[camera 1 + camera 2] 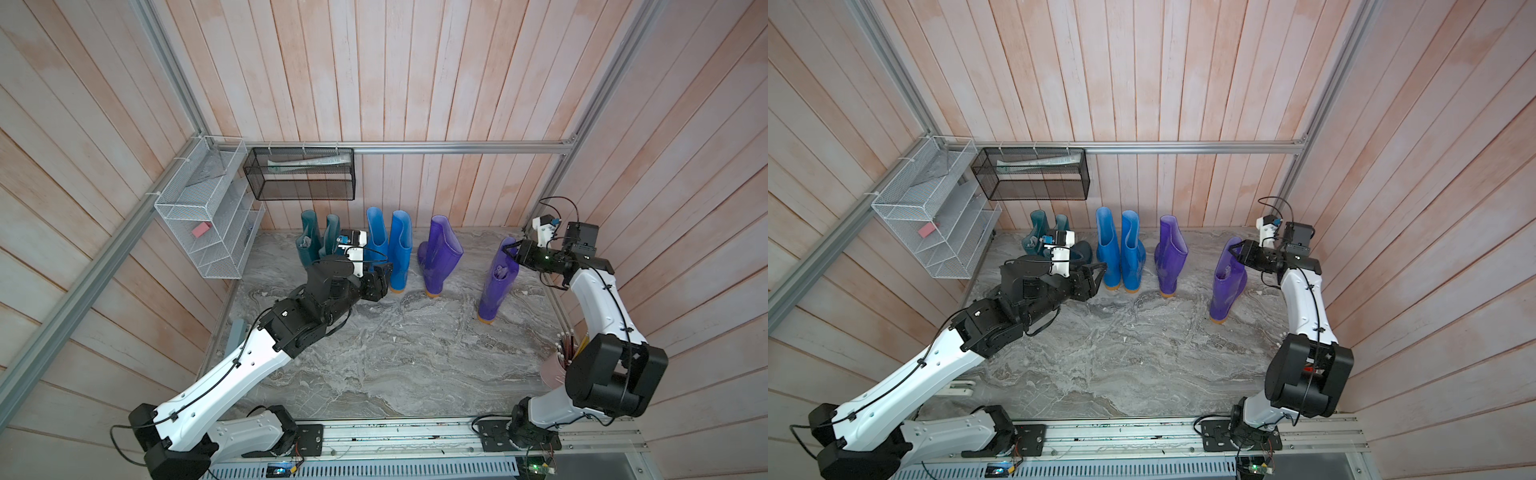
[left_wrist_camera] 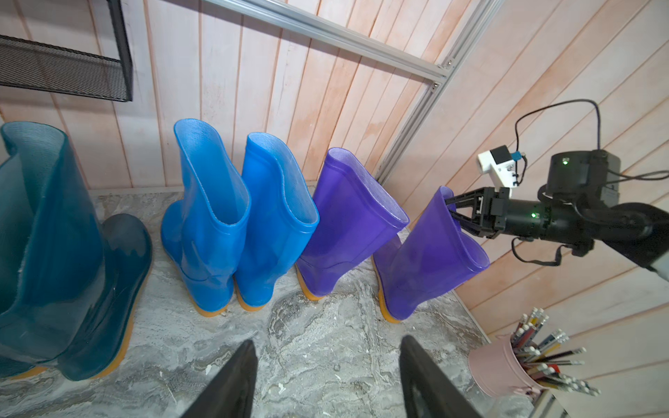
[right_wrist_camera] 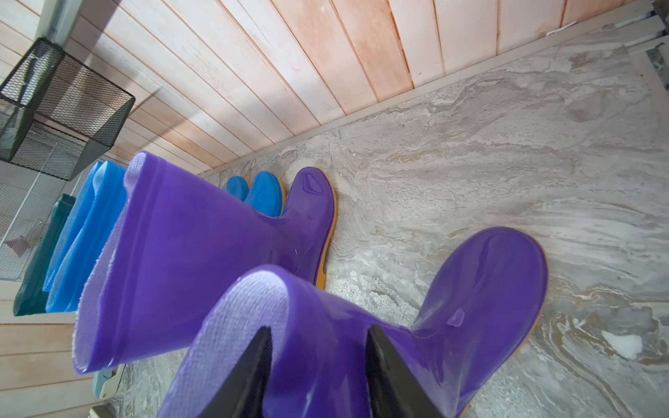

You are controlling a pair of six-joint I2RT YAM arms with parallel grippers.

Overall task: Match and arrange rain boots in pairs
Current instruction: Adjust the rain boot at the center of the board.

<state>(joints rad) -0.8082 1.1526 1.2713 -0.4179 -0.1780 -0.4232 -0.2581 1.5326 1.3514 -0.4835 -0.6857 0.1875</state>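
The floor [image 1: 415, 353] is showing grey veined stone. Six glossy rubber boots are standing on it along the plank wall [image 1: 415, 83], toes wallward, shafts upright, soles orange: a teal pair [image 2: 54, 253], a blue pair [image 2: 224, 224] touching, then one purple boot [image 1: 440, 253] just beside the blues. Its mate [image 1: 498, 282] is standing apart, leaning slightly, nearer the right arm. The right gripper [image 1: 511, 250] is sitting level at the mate's cuff, jaws apart and straddling the rim, one finger inside against the woven lining; I am judging it not pinching. Pairing is likely calling for a sideways shift of the mate toward the purple boot, away from that arm. The left gripper [image 2: 327, 340] is hovering spread and empty before the blues.
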